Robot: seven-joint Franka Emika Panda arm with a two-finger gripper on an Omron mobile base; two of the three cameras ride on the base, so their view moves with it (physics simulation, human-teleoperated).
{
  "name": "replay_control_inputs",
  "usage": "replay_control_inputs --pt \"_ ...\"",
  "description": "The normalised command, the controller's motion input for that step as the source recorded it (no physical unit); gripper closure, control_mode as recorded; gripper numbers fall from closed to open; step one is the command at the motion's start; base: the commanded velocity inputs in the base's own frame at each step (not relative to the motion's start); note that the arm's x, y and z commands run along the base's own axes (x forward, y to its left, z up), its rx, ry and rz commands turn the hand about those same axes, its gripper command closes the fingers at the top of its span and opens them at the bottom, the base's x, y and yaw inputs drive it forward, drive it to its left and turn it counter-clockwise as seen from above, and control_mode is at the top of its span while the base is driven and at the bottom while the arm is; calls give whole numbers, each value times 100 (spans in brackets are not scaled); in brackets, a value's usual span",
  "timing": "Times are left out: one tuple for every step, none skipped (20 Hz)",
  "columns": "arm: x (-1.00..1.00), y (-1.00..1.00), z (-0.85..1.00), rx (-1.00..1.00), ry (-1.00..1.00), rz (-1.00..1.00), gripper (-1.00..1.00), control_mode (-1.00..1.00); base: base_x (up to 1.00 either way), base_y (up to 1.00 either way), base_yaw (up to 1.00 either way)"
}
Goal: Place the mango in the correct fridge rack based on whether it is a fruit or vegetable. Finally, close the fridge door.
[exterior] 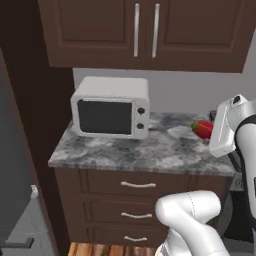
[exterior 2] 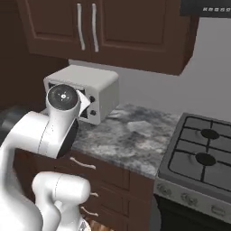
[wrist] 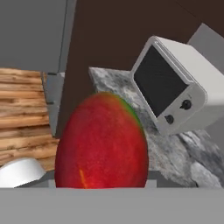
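Mango fills the hand view — left base view adds microwave.

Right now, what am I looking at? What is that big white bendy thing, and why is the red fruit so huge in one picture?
The white bendy thing is a robot arm in a pretend, computer-drawn kitchen. Two cameras ride behind it, one at its left and one at its right, looking over the arm at a grey stone counter. On the counter stands a white microwave. From the right side you also see a stove. The third camera sits on the robot's hand, so whatever it holds looks huge. That is the mango, red with a bit of green. In the left camera it is a small red shape beside the hand, above the counter. The gripper seems shut on it, though the fingers are hidden.
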Motion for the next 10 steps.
replay_control_inputs --pt "0 0 0 0 0 0 100 100 -86 29 60" --pt "0 0 0 0 0 0 100 100 -74 44 58" --pt "0 0 0 0 0 0 100 100 -66 48 57" --pt "0 0 0 0 0 0 100 100 -61 57 57" --pt "0 0 0 0 0 0 100 100 -57 67 56" --pt "0 0 0 0 0 0 100 100 -51 73 56" --pt "0 0 0 0 0 0 100 100 -41 86 53" --pt "0 0 0 0 0 0 100 100 -34 96 48" --pt "0 0 0 0 0 0 100 100 -31 97 46" --pt "0 0 0 0 0 0 100 100 -24 100 43"
